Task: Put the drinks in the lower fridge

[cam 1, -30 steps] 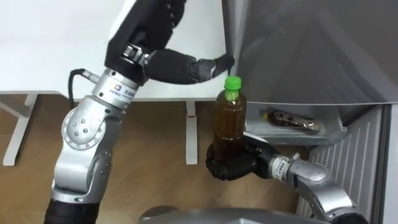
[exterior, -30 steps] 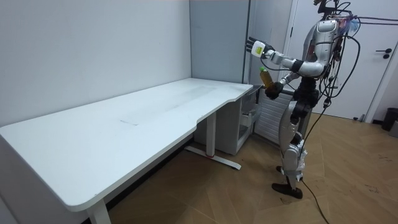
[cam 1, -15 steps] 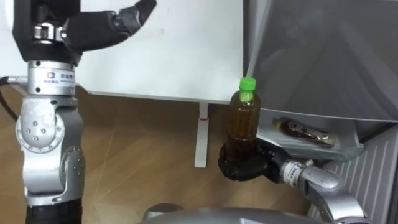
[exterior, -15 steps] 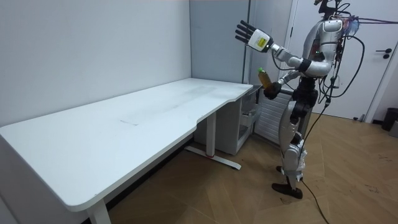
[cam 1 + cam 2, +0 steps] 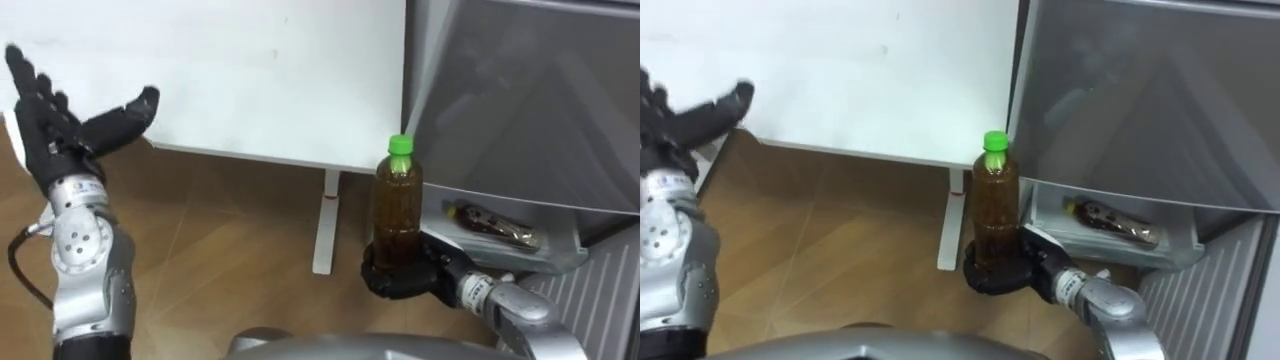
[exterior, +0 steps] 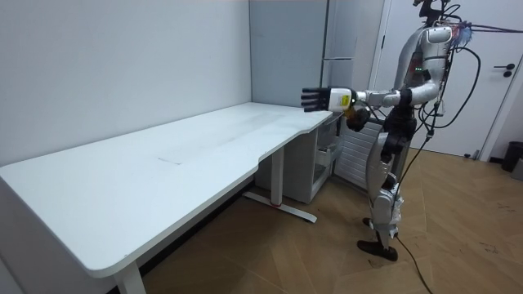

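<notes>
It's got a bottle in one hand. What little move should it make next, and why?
Probably ease the right hand with the upright bottle rightward toward the fridge shelf, where a dark bottle lies. The bottle stands just left of that shelf, and the open left hand is well aside.

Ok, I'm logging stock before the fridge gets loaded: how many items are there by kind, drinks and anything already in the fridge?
Bottles: 2, a brown drink bottle with a green cap, held upright in the right hand, and a dark bottle with a yellow cap lying on the fridge shelf.
Total: 2
</notes>
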Tool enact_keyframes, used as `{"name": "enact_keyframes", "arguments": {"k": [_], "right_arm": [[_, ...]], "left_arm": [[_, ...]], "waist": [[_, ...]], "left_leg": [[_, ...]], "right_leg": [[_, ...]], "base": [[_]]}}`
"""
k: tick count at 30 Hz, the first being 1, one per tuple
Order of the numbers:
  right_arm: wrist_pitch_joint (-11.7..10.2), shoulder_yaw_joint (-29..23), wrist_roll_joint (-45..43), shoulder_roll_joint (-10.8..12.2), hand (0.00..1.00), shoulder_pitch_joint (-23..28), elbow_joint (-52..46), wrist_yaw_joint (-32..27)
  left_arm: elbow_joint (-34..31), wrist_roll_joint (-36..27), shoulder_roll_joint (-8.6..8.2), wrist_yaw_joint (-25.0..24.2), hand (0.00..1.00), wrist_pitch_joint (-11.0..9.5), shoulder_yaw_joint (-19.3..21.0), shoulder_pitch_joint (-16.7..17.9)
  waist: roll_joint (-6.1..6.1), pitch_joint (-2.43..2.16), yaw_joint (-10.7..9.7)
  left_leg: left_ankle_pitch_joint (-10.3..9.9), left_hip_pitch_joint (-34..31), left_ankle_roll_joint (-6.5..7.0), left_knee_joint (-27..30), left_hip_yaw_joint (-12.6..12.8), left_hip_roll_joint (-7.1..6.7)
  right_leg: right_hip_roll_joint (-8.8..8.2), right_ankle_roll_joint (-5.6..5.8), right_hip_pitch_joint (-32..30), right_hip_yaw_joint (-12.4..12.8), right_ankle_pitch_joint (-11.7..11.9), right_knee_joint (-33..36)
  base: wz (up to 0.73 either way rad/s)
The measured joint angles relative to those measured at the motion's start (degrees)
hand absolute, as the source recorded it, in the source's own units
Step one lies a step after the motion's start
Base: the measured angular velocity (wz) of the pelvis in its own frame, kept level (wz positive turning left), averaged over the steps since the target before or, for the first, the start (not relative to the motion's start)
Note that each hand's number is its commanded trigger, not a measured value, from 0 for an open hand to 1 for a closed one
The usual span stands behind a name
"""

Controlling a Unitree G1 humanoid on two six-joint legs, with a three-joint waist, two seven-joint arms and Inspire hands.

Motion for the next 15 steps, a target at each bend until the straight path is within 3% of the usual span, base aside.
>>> {"name": "enact_keyframes", "arguments": {"k": [4,9,15], "right_arm": [[1.09,0.01,0.42,0.3,1.0,-0.25,1.99,-2.32],[1.7,0.66,0.44,0.72,1.0,-1.04,2.99,-3.94],[1.94,2.2,2.88,0.38,1.0,-1.62,3.01,-6.36]], "left_arm": [[8.73,-6.73,-0.02,2.39,0.0,0.56,-2.43,3.73],[17.85,-7.95,0.04,2.88,0.0,1.81,-2.93,4.42],[21.31,-7.8,0.2,3.63,0.0,2.93,-4.69,4.67]], "waist": [[-0.55,-0.19,-0.04],[-1.01,-0.34,0.8],[-0.81,-0.14,0.61]], "left_leg": [[0.0,-0.44,0.01,0.43,-0.19,-0.1],[0.0,0.01,0.01,0.15,-0.17,-0.06],[-0.03,-0.67,0.01,0.12,-0.72,-0.35]], "right_leg": [[-0.07,0.0,-0.25,-0.27,-0.02,-0.58],[0.01,0.0,0.44,-0.29,-0.01,-0.78],[-0.17,0.0,0.3,-1.44,-0.01,-0.77]], "base": [[0.0],[0.01],[0.08]]}}
